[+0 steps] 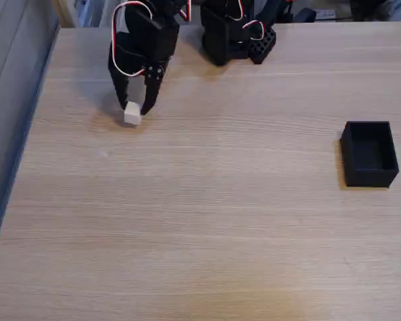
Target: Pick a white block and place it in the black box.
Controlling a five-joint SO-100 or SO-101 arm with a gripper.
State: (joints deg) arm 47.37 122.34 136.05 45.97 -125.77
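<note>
Toward the far left corner of the worktop (200, 221), as the fixed view shows it, the black arm reaches down and forward from its base (230, 37), which stands at the far edge a little left of the middle. Red and white wires loop over the arm's upper body. The fingers (135, 107) point down at the wood, one tip on each side of the white block (132, 115). The block is between the two tips, low in the gap; the right finger (150, 93) looks to be touching or just beside the block's right face, while the left finger (121, 90) is at its left face. Whether either tip truly presses on the block cannot be told from this angle. The block's pale top and front faces both show, with a soft shadow to its left.

Well apart from it, near the right edge of the worktop and about midway between the far and near edges, stands the black box (369, 175). It is open at the top, upright, with thin walls and a dark inside. Between block and box lies a wide stretch of light wood grain. Along the left edge of the worktop runs a grey wall or panel (13, 87).
</note>
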